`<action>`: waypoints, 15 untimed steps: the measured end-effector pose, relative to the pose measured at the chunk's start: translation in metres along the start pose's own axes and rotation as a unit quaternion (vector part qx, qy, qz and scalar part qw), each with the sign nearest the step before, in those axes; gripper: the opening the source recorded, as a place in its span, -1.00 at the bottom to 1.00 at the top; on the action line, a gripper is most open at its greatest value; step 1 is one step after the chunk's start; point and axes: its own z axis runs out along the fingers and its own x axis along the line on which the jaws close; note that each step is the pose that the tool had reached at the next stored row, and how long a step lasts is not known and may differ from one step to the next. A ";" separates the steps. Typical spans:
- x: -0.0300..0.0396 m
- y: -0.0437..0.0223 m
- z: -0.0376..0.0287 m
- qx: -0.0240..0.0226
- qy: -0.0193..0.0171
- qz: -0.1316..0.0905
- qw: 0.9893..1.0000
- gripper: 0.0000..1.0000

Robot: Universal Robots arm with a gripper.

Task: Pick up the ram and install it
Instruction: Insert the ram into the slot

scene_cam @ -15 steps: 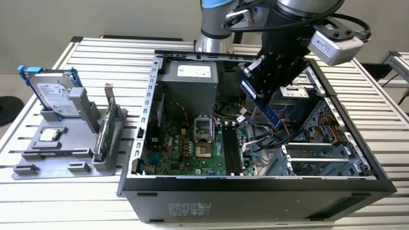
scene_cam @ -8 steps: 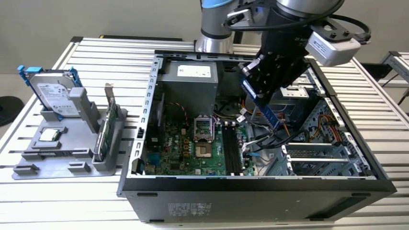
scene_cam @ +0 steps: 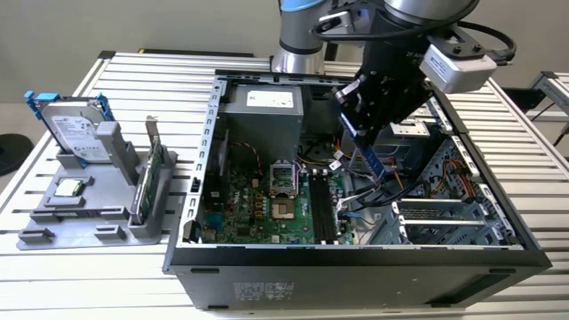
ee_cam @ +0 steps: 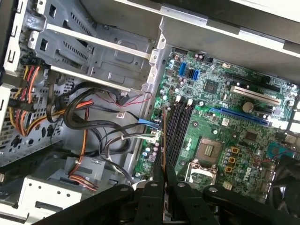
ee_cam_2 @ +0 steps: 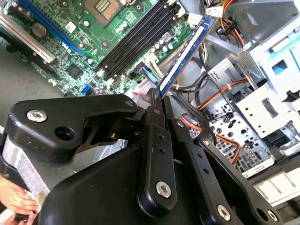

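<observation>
The table of pale metal slats carries the case, which lies on its side with its open face up. The arm leans in over the case from the far side.

On the table just beside the case, on the exterior view's left, is a grey holder. A hard drive stands upright in it, a green card stands on edge at the end nearest the case, and a small chip lies flat on it.

Inside the case, the grey power supply fills the far corner and the green motherboard lies flat on the floor.

The gripper hangs over the middle of the case, and both wrist views show its fingers clenched on the ram near its middle.

The ram is a blue stick held at a slant. Its lower end dips into the case over the loose cables, between the motherboard and the metal bays on the exterior view's right. In the second wrist view the ram runs out from the gripper. In the first wrist view the ram shows edge-on above the gripper.

The black slots lie on the case's floor at the motherboard's edge, near the ram but apart from it; the ram is not yet seated.
</observation>
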 end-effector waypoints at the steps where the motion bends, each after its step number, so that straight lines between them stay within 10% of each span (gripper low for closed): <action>1: 0.0000 0.0000 0.0000 0.000 0.000 0.006 1.000 -1.00; 15: 0.0000 0.0000 0.0000 0.001 0.000 0.078 0.997 -1.00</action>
